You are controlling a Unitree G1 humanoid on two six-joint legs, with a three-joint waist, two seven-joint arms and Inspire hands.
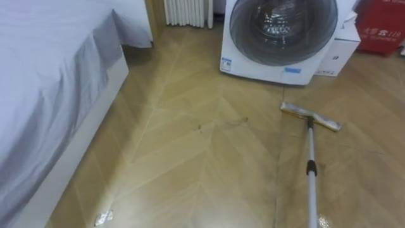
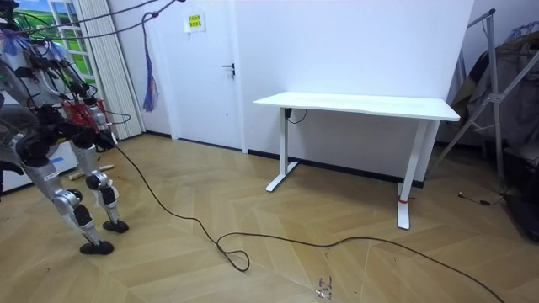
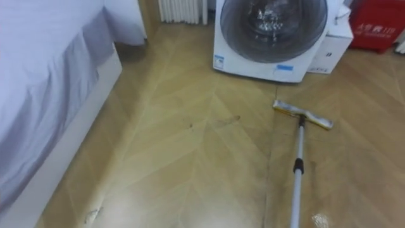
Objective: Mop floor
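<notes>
Where the mop lies: the mop is down on the wooden floor, right of centre, and its pole runs off the lower edge of the eye views.
Mop head: the flat mop head sits slantwise on the boards, near the washing machine but apart from it.
Left hand, right hand: cannot tell whether either is open or closed on the pole.
Ahead: the white front-loading washing machine with its dark round glass door blocks the way forward; a white box and a red box sit to its right, a white radiator to its left.
Left side: a bed under a pale draped sheet borders the open floor.
On the floor: faint dark marks mid-floor, a small crumpled scrap near the bed.
Materials: slim silvery pole with a black collar; herringbone boards with a glossy sheen.
Room view: robot stands at the room view's left; a white desk stands by the wall.
</notes>
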